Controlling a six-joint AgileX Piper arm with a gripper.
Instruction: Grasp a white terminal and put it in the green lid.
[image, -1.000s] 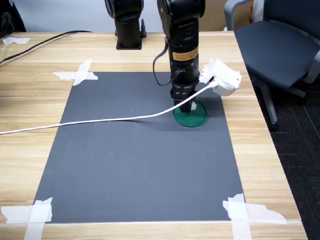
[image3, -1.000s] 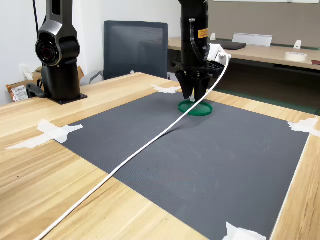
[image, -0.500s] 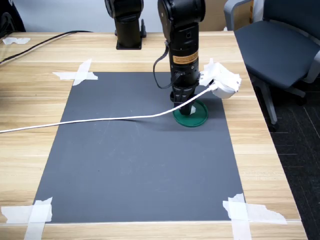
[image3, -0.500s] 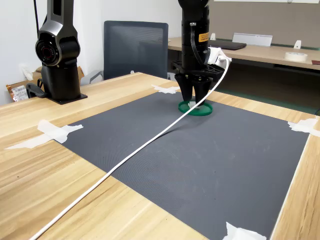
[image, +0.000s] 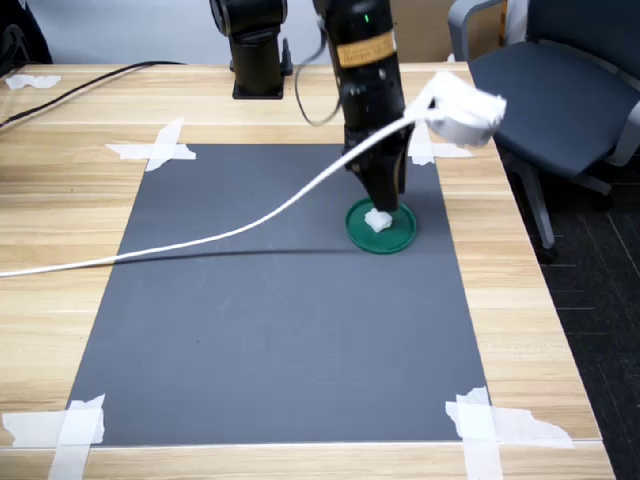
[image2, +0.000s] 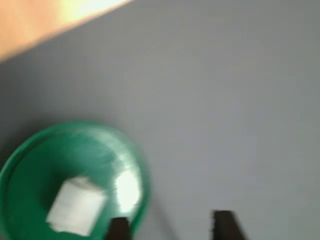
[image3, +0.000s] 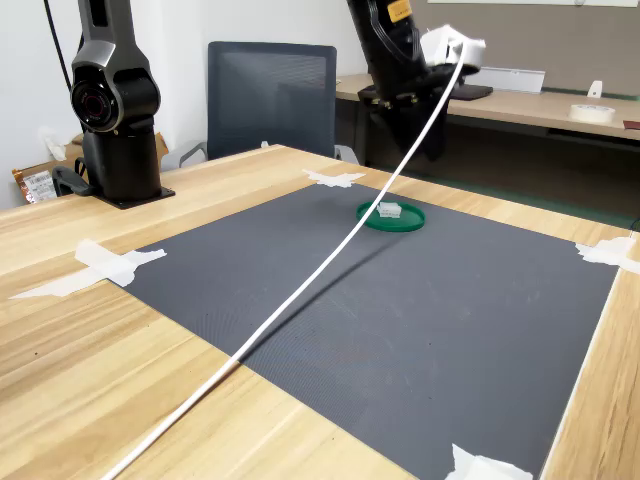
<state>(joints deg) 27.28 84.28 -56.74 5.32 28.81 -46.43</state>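
The terminal (image: 378, 220) is seen lying inside the lid (image: 398, 234), on the dark mat (image: 270, 330) over the counter (image: 70, 170). The jaws (image2: 170, 227) are held apart above it, empty; 2 dark tips are shown in the wrist view. The terminal is judged light, stiff and easily tipped, best taken across 2 opposite flat sides. The wrist view is blurred, so its edges cannot be made out. In the second exterior view the fingertips are hard to separate from the dark arm and cable (image3: 300, 290).
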